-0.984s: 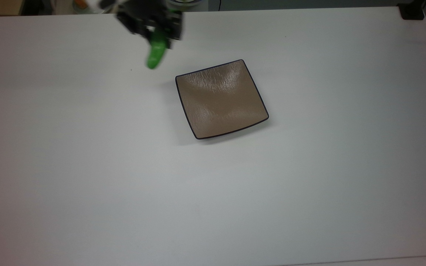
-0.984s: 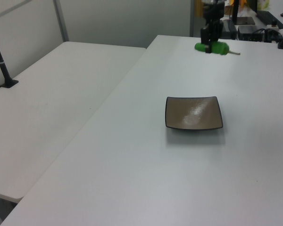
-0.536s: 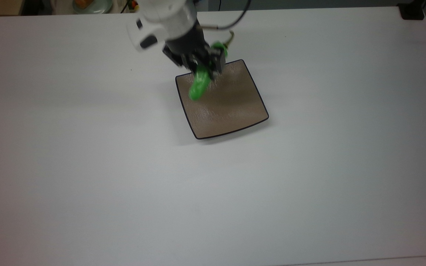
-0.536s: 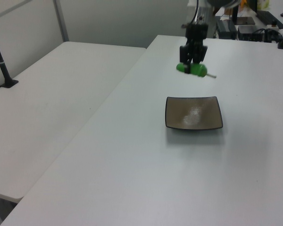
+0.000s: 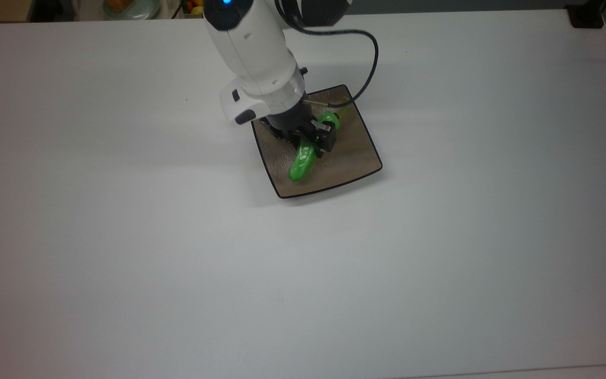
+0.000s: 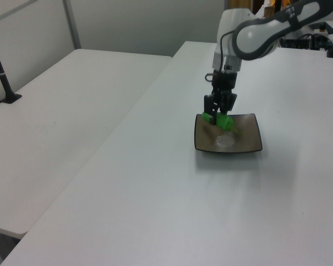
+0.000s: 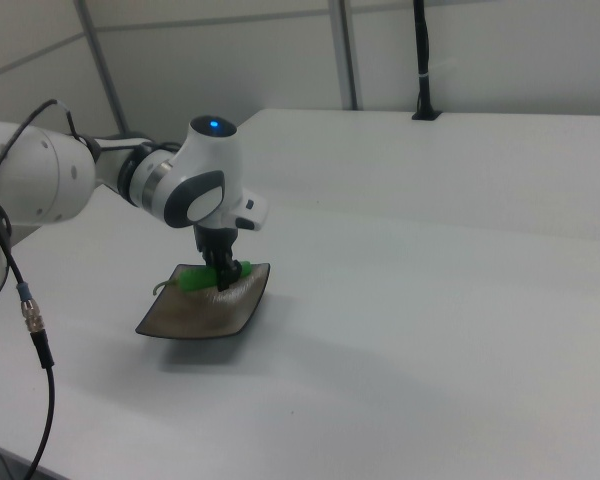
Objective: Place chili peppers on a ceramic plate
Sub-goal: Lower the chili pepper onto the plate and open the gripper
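The square tan-brown ceramic plate [image 5: 355, 152] [image 6: 247, 139] [image 7: 195, 315] lies on the white table. Over it my gripper [image 5: 311, 142] [image 6: 216, 113] [image 7: 225, 272] is shut on the glossy green chili pepper [image 5: 301, 162] [image 6: 223, 121] [image 7: 195, 279]. The pepper's tapered tip points toward the plate's near-left corner in the top view, and its thin stem [image 5: 342, 104] sticks out toward the far edge. The pepper hangs low over the plate's surface; whether it touches I cannot tell.
The white table [image 5: 177, 263] stretches wide on all sides of the plate. A second white table [image 6: 72, 100] adjoins it at the left view's left. A black post base [image 5: 586, 18] sits at the top view's far right corner. A black cable [image 5: 371, 63] loops from the arm.
My gripper has carried the pepper from beyond the plate's far-left corner to over its middle and come down lower, the arm reaching further out over the table.
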Robot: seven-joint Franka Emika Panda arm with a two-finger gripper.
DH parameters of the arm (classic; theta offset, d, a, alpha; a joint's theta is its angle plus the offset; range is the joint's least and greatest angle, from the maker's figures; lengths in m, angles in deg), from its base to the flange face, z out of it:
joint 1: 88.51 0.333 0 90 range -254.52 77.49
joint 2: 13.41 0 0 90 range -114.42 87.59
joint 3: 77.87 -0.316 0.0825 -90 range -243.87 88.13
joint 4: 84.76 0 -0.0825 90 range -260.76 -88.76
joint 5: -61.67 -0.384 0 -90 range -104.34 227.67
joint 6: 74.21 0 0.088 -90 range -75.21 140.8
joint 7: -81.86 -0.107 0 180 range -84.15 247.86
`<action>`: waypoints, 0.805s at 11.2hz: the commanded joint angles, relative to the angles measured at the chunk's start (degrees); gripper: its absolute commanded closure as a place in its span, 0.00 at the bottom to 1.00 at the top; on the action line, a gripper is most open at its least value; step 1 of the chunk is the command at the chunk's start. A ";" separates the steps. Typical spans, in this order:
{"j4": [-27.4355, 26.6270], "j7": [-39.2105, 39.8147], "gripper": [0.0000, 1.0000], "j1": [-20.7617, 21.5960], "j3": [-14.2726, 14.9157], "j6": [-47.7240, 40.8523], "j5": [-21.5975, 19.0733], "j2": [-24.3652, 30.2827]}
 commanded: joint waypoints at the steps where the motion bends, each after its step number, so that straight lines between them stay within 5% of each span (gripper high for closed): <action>1: -1.90 -0.68 0.85 1.38 0.52 1.97 2.01 -0.68; 4: -1.81 -0.77 0.00 1.47 0.52 1.18 3.50 -0.25; 7: -1.20 -0.86 0.00 2.52 0.52 0.48 4.91 2.90; 9: 0.98 -0.95 0.00 3.14 0.52 -5.03 10.60 7.29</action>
